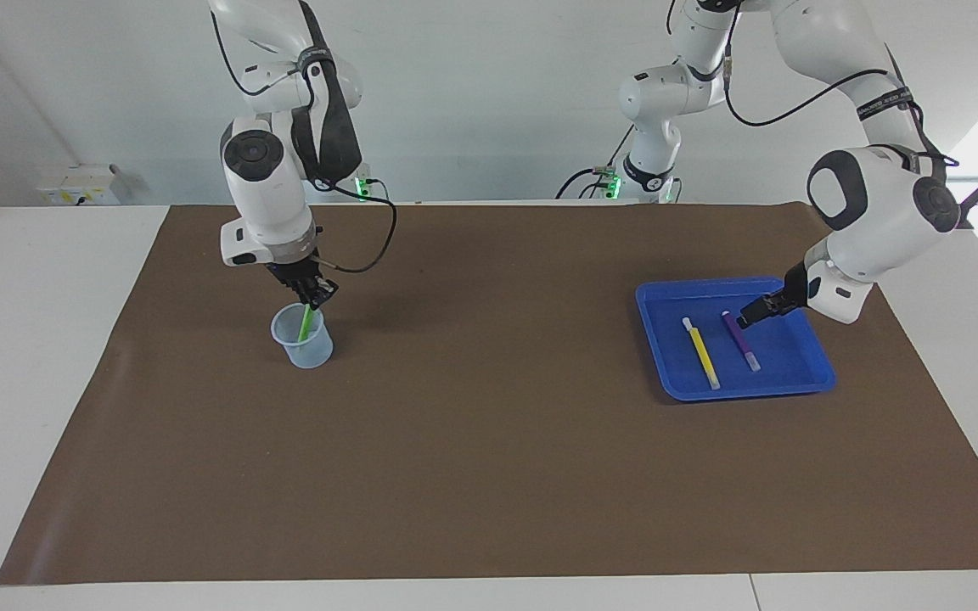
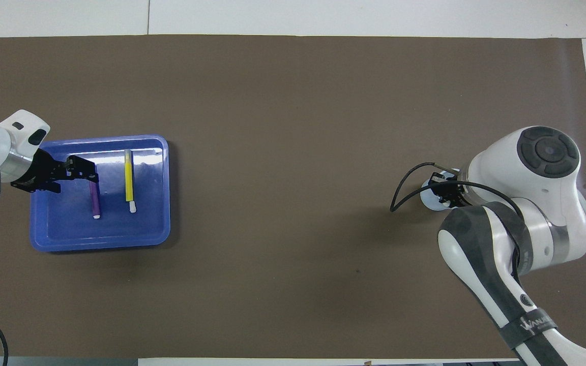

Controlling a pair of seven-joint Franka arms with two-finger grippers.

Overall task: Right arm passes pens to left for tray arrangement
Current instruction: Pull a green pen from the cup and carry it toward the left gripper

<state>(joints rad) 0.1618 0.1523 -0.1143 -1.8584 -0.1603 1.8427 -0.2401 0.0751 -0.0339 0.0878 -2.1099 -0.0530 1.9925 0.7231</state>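
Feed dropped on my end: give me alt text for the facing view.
The right pincer is shut on the green pen standing in the cup. Yellow pen and purple pen lie in the tray, the open left pincer above it.

**Right tool clamped, left tool spread**

Your right arm (image 1: 272, 199) hangs steeply down at its own end of the worktop, wrist almost vertical, black cable looping off to one side. Its tool (image 1: 312, 295) points downward with the fingertips pinched together. Your left arm (image 1: 875, 212) bends at the black-ringed joint and slants down and inward toward the middle of the worktop. Its tool (image 1: 748, 316) sits low, with the fingers parted wide.
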